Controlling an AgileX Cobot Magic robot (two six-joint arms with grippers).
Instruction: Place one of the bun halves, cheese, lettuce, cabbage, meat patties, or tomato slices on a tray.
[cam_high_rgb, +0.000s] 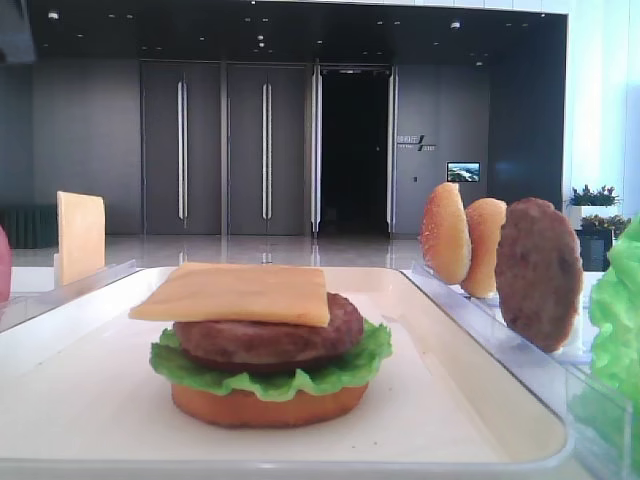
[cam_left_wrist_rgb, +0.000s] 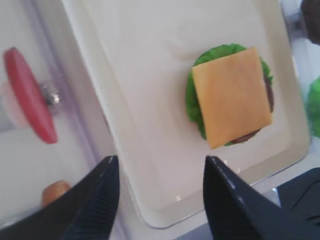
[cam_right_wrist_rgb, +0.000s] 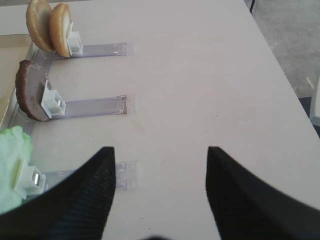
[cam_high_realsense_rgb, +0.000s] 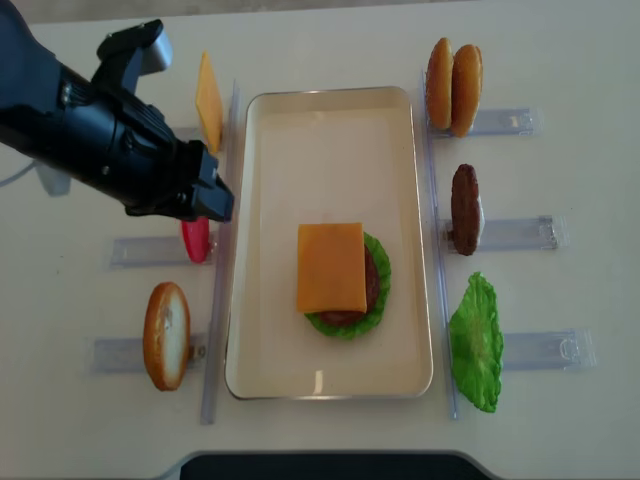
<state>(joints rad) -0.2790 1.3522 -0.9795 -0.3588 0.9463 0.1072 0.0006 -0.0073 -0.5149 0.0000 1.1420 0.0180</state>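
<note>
1. The left gripper (cam_left_wrist_rgb: 157, 195) has its jaws spread and holds nothing; it hangs over the tray's left rim, above the red tomato slice (cam_high_realsense_rgb: 196, 240) in its clear holder.
2. The right gripper (cam_right_wrist_rgb: 159, 192) is also spread and empty, over bare table (cam_right_wrist_rgb: 200, 75) to the right of the holders.
3. The tray (cam_high_realsense_rgb: 330, 380) lies in the middle of the table. On it is a stack: a flat bun half (cam_high_rgb: 268, 405) at the bottom, lettuce (cam_high_rgb: 268, 372), a patty (cam_high_rgb: 268, 335), and the cheese (cam_high_realsense_rgb: 332, 266) lying flat on top.
4. Left of the tray, a second cheese slice (cam_high_realsense_rgb: 208, 100) stands on edge, and a bun (cam_high_realsense_rgb: 166, 335) stands near the front.
5. Right of the tray, two bun halves (cam_high_realsense_rgb: 453, 85) stand together, then a patty (cam_high_realsense_rgb: 465, 208) on edge, then a lettuce leaf (cam_high_realsense_rgb: 476, 342).
</note>
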